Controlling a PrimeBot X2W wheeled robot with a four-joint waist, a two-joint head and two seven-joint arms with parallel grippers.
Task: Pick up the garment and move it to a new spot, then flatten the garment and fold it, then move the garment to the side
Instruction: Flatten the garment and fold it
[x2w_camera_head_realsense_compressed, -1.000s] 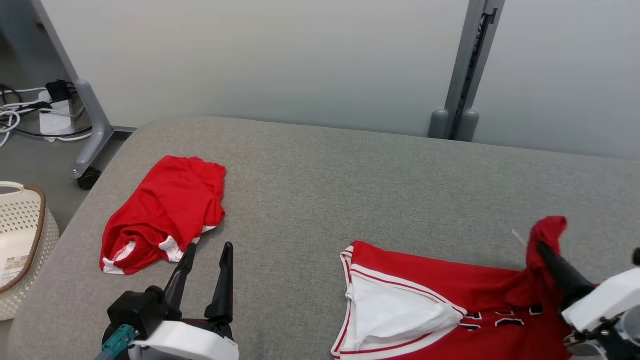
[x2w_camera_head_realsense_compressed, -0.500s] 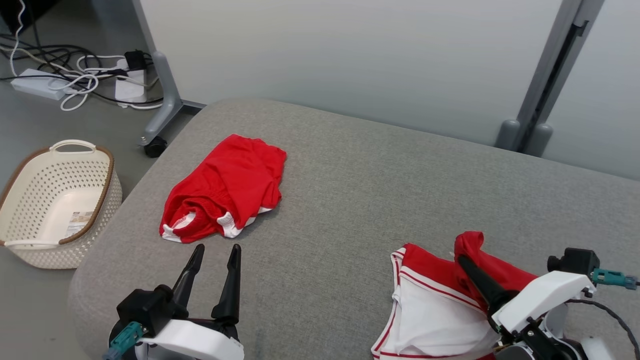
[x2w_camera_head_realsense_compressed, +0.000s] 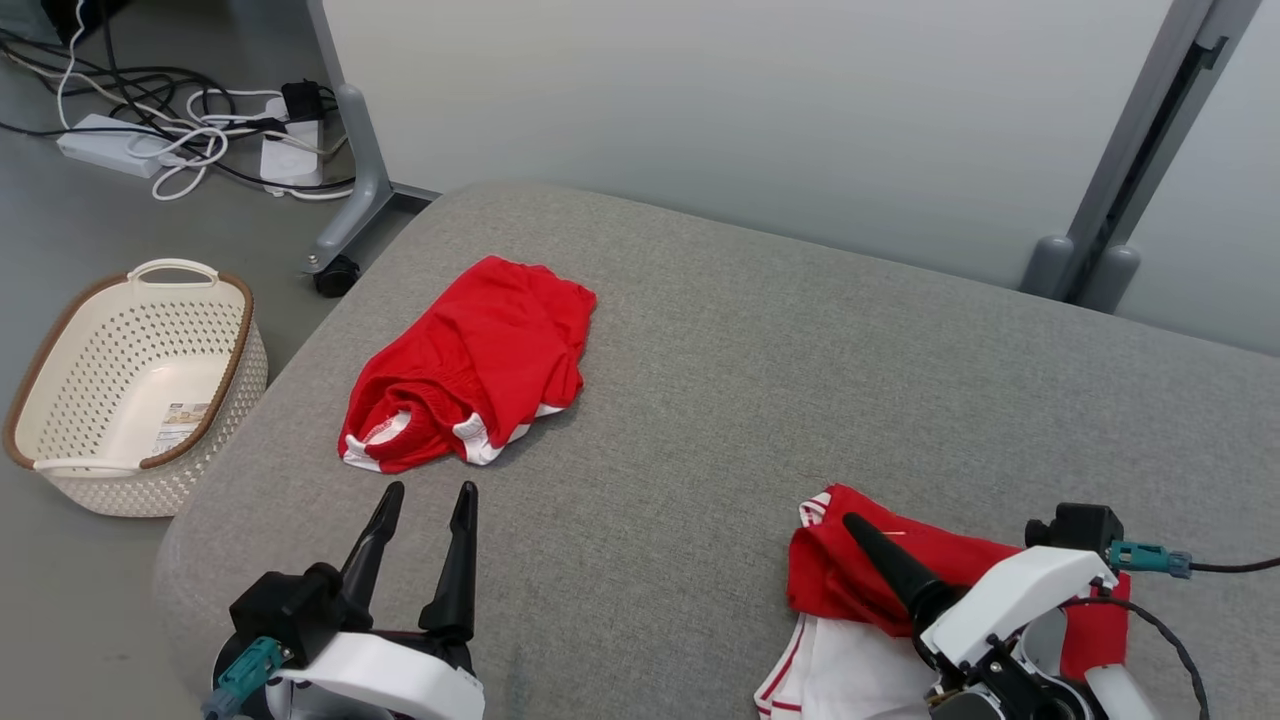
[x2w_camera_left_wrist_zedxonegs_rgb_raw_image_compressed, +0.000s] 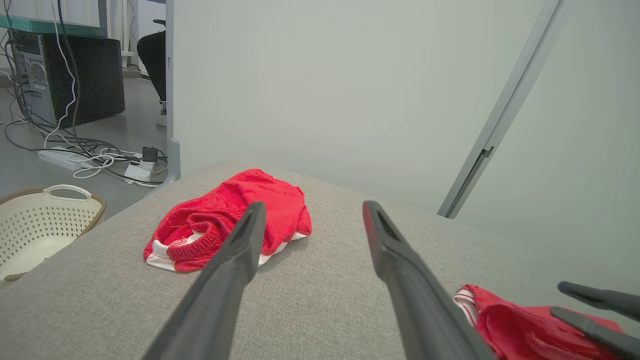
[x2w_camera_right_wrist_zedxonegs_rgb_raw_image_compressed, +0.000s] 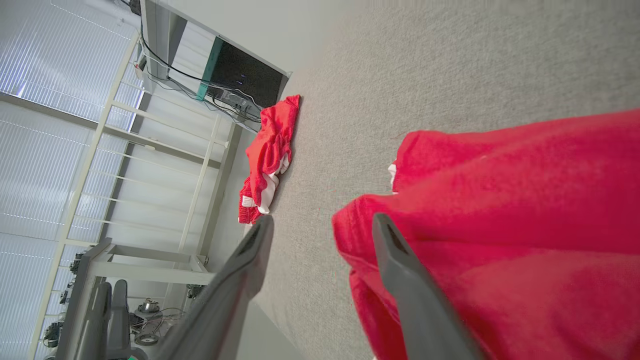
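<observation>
Head view: bunched red-and-white jersey (x2w_camera_head_realsense_compressed: 825, 585) lay at near right of the grey fabric cushion (x2w_camera_head_realsense_compressed: 750, 400); left gripper (x2w_camera_head_realsense_compressed: 431, 490) was spread, short of folded red shorts (x2w_camera_head_realsense_compressed: 480, 350). Right wrist view: right gripper (x2w_camera_right_wrist_zedxonegs_rgb_raw_image_compressed: 322, 222) was spread, one finger over the jersey, pinching nothing

Count: 2 red garments, i.e. 1 shorts (x2w_camera_head_realsense_compressed: 470, 365) and 1 jersey (x2w_camera_head_realsense_compressed: 850, 575). 1 grey pad (x2w_camera_head_realsense_compressed: 800, 380). 1 basket (x2w_camera_head_realsense_compressed: 150, 490). 2 grippers: left gripper (x2w_camera_head_realsense_compressed: 431, 488), right gripper (x2w_camera_right_wrist_zedxonegs_rgb_raw_image_compressed: 324, 219). 1 power strip (x2w_camera_head_realsense_compressed: 105, 148). 1 PC tower (x2w_camera_left_wrist_zedxonegs_rgb_raw_image_compressed: 70, 80).
</observation>
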